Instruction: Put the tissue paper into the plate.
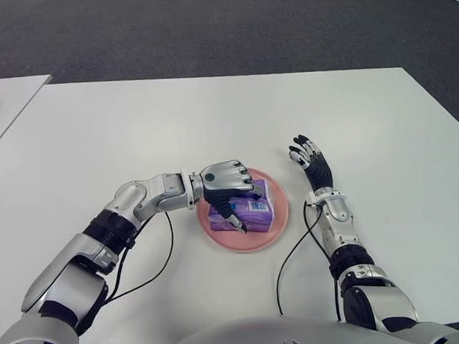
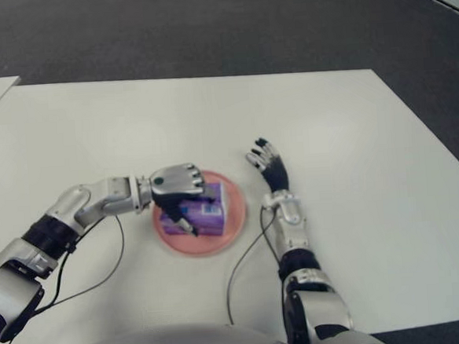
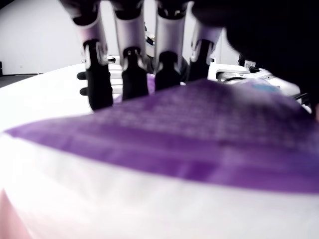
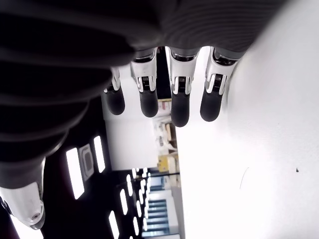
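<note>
Tissue paper point(image 1: 252, 208): purple soft pack with a white band and small print on its top face; lies flat, long side roughly across the plate.
Location: inside the plate, near its centre, touching its surface.
Plate point(image 1: 278, 224): round, pink, shallow; sits flat on the white tabletop point(image 1: 210, 126), near its middle.
Contact: left robot hand point(image 1: 229, 189) covers the pack from above, fingers spread over it.

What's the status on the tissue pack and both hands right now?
Left hand releasing tissue pack, pack over pink plate. Right hand open beside plate, idle. Nothing in the way.
</note>
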Controlling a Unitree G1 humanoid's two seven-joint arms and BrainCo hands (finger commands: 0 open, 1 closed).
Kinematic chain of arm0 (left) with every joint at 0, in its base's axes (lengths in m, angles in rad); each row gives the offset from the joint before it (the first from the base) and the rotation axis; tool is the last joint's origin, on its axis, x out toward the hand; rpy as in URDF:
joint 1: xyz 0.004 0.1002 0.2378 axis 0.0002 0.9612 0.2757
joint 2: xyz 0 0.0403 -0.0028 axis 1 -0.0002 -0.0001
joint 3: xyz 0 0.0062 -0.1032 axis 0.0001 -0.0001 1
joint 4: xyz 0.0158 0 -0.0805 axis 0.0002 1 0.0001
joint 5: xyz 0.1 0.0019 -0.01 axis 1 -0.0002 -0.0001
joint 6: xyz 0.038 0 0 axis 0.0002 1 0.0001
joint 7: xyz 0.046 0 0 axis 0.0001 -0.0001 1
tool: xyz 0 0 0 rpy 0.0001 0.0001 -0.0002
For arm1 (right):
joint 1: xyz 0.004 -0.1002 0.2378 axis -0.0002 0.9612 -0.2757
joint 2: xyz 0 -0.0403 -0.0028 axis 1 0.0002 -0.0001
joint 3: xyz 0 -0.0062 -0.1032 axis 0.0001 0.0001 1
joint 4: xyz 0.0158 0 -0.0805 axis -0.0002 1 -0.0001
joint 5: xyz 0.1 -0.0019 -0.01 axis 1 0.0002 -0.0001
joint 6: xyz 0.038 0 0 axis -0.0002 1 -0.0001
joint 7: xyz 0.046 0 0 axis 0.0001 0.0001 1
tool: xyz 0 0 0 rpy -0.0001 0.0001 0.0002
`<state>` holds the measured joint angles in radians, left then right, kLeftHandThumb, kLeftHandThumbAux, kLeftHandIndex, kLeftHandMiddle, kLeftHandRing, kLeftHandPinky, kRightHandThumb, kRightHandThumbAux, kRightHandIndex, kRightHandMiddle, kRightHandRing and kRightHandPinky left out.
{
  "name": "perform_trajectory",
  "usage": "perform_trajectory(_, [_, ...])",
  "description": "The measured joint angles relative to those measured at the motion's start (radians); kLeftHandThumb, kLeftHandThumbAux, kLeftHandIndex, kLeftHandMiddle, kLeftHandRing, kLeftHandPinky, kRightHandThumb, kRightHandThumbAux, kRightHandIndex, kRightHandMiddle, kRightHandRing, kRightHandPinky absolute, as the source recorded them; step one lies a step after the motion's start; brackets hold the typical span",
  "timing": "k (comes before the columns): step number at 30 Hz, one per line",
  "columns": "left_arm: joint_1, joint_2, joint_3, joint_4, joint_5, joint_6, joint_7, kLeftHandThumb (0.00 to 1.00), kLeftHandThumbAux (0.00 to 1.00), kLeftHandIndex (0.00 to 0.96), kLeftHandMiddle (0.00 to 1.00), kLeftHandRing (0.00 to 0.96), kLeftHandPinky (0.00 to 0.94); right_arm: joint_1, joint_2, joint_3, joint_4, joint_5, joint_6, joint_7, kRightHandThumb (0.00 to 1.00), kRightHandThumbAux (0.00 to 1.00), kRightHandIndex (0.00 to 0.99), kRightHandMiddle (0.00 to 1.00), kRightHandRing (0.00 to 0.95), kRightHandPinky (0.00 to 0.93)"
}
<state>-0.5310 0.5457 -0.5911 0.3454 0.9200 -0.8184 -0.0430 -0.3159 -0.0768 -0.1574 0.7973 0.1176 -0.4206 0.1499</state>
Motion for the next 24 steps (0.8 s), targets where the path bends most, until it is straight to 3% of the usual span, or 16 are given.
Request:
perform_trajectory(19, [-0.016, 0.018, -0.029, -0.005, 0.079, 0.023, 0.107, 0.0, 0.34, 0.0, 0.0, 0.0, 0.0, 0.002, -0.004, 0.001, 0.0, 0.001, -0.003, 0.01, 0.45, 0.593, 0.147, 0.146, 0.172, 0.219])
perform_trajectory(24, [-0.016, 0.025, -0.002, -0.001, -0.01, 0.004, 0.081, 0.0, 0.354, 0.0, 0.0, 0.0, 0.0, 0.002, -0.004, 0.002, 0.001, 0.0, -0.007, 0.01, 0.46, 0.587, 0.154, 0.141, 0.164, 0.206])
